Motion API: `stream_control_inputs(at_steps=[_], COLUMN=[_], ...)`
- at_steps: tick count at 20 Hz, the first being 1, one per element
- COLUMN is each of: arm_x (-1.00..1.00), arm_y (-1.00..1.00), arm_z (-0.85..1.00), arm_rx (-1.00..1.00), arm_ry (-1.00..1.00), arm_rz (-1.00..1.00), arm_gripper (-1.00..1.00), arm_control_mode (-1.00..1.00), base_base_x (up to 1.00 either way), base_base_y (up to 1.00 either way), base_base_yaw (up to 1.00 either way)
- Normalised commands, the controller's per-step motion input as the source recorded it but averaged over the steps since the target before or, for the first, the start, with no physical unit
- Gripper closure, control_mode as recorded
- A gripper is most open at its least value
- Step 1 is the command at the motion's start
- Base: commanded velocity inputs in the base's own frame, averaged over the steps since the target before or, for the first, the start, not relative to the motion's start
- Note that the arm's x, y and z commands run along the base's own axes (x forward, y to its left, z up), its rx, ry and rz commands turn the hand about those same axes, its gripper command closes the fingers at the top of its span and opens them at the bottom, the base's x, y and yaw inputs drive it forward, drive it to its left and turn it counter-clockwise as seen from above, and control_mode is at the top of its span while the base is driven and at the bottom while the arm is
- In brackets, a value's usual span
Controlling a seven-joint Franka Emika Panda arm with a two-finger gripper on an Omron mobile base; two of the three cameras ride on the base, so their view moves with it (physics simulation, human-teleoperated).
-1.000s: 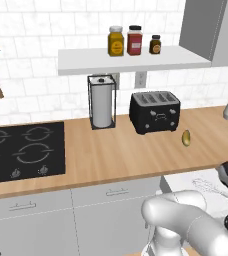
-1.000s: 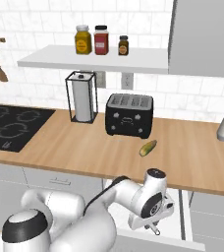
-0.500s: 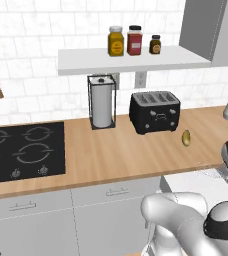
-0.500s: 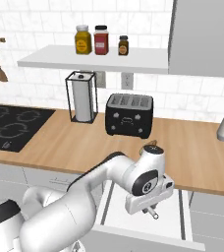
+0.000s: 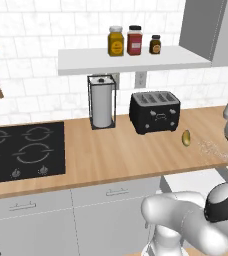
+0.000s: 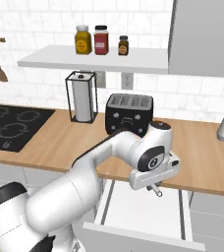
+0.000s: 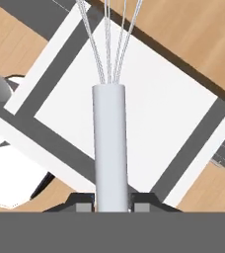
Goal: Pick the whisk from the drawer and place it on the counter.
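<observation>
Whisk (image 7: 110,143) sits clamped by its pale handle in the hand (image 7: 111,201), whose two tips are closed tight on it, wire loops pointing away. It hangs above the open drawer (image 6: 148,216), just below the edge of the wooden surface (image 6: 202,157).

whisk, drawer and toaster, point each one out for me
whisk (image 7: 109,148), hand view, on its pale handle
drawer (image 6: 148,211), right base view, on its white inside floor
toaster (image 5: 155,112), left base view, on its black front face
</observation>
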Motion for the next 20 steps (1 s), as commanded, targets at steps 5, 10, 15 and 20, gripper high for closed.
stream_control_inputs(at_steps=[5,10,15,20], arm_x=[0.90,0.94,0.55,0.47], arm_y=[-0.34,0.05,0.17,0.08], arm_z=[0.25,0.01,-0.15,-0.50], arm_rx=[0.09,0.03,0.00,0.04], arm_ry=[0.00,0.00,0.00,0.00], arm_rz=[-0.21,-0.24,-0.21,-0.20], arm_gripper=[1.00,1.00,1.00,1.00], arm_control_mode=[-1.00,-1.00,-1.00,-1.00], base_base_x=[0.00,0.00,0.00,0.00], base_base_y=[0.00,0.00,0.00,0.00], base_base_yaw=[0.00,0.00,0.00,0.00])
